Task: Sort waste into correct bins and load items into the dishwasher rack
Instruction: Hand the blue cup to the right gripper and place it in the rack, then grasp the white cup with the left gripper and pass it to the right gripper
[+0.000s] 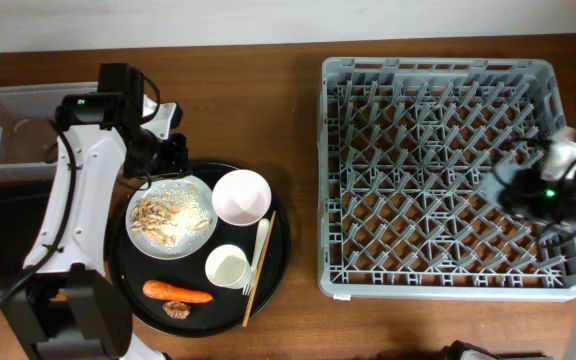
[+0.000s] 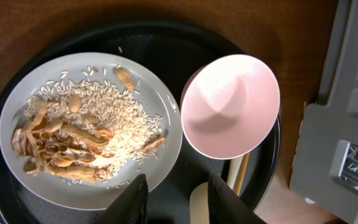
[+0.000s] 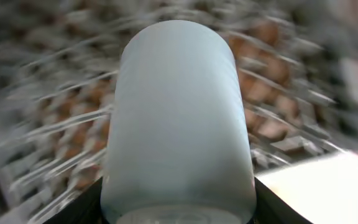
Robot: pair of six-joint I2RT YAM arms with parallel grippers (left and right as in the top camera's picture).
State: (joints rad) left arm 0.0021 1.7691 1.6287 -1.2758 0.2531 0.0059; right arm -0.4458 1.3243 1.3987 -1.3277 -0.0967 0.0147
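The right claw point(image 3: 178, 214) is clenched on the tall light blue cup point(image 3: 178, 118) over the big square grey plastic crate with pegs point(image 1: 438, 72) at the right of the frame, and I think it should go down slowly, fit the cup between pegs, then let go.

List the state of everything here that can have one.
left gripper, fingers open, empty
right gripper, fingers shut on light blue cup
white plate, covered with food scraps
small white bowl, upright, empty
white cup, upright
dishwasher rack, no dishes seen inside
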